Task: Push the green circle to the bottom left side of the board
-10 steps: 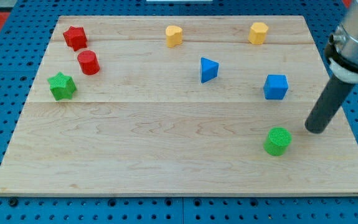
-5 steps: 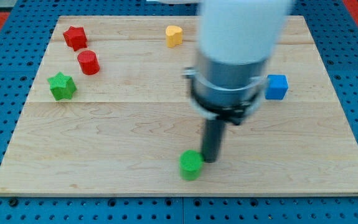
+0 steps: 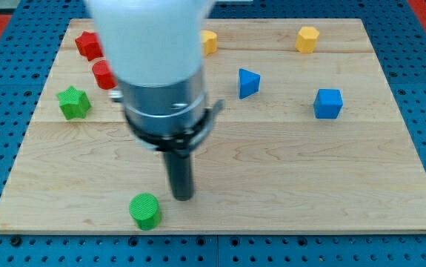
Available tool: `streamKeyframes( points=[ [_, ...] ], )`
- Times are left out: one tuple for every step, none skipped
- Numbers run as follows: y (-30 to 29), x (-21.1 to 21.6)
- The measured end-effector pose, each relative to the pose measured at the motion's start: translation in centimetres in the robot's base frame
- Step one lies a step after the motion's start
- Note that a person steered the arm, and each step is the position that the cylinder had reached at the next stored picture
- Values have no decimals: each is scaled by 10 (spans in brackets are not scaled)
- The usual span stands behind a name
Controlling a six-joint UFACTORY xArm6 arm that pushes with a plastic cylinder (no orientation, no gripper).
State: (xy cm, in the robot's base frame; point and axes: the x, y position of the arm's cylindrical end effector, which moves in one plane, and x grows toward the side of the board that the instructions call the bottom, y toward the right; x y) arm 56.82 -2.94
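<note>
In the camera view, the green circle, a small ridged plastic cylinder (image 3: 145, 211), sits in the lower left of the frame, close to the bottom edge of the pale wooden board (image 3: 287, 185). My tip (image 3: 182, 197), the blunt end of a dark rod with no claw to open or close, stands just right of it and slightly higher; they look slightly apart, though I can't be certain. A green star block (image 3: 72, 102) lies at the left edge, a blue cube (image 3: 328, 103) at right.
</note>
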Motion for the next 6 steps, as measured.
streamKeyframes(
  points=[
    [24,0],
    [27,0],
    [56,0],
    [60,20],
    [49,20],
    [8,20]
  ],
)
